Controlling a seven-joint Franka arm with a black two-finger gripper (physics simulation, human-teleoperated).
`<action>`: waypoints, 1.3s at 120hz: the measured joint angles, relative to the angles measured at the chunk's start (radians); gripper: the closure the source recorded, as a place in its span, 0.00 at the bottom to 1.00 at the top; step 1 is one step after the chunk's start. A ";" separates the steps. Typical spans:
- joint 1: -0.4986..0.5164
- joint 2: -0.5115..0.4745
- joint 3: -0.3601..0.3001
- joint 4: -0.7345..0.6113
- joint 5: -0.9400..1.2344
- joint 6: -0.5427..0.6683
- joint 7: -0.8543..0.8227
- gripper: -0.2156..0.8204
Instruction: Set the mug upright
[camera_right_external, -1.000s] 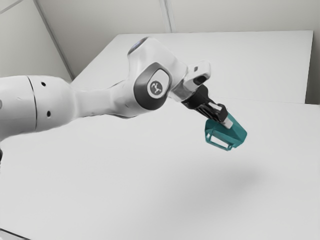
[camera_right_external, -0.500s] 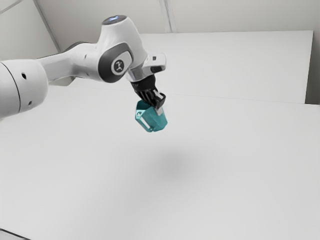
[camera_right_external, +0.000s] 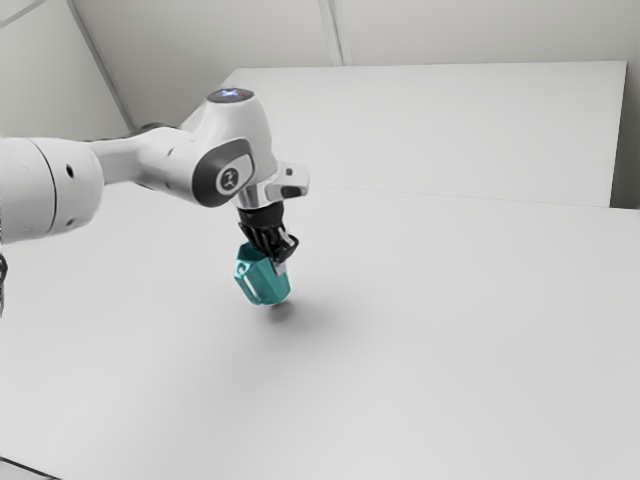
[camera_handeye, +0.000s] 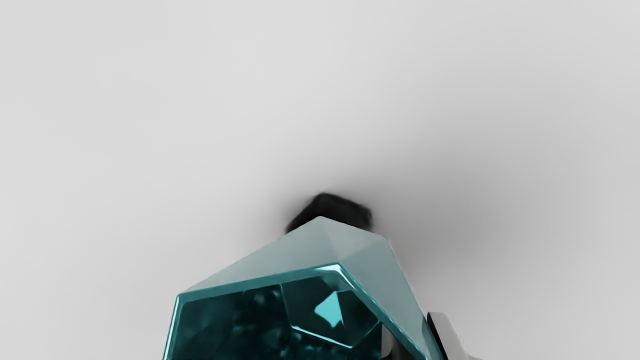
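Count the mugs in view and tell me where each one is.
1. The teal faceted mug is tilted in the black two-finger gripper, low over or touching the pale grey table; which, I can't tell. Anything behind the white arm could be hidden.

open tabletop (camera_right_external: 430, 330) spreads from the mug (camera_right_external: 262, 285) toward the exterior view's right and toward the camera, giving a hand room to pass; toward the exterior view's left the arm (camera_right_external: 150, 165) hangs over the tabletop, in the way from above. the mug blocks the space just under the gripper (camera_right_external: 273, 264), its wall filling the gap between the fingers (camera_handeye: 447, 335)
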 joint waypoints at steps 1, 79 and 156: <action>0.000 0.003 0.000 -0.001 0.001 0.001 0.000 0.96; 0.001 0.003 -0.002 -0.003 -0.010 0.033 -0.005 0.38; 0.004 0.029 0.068 0.422 -0.102 -0.311 0.005 0.22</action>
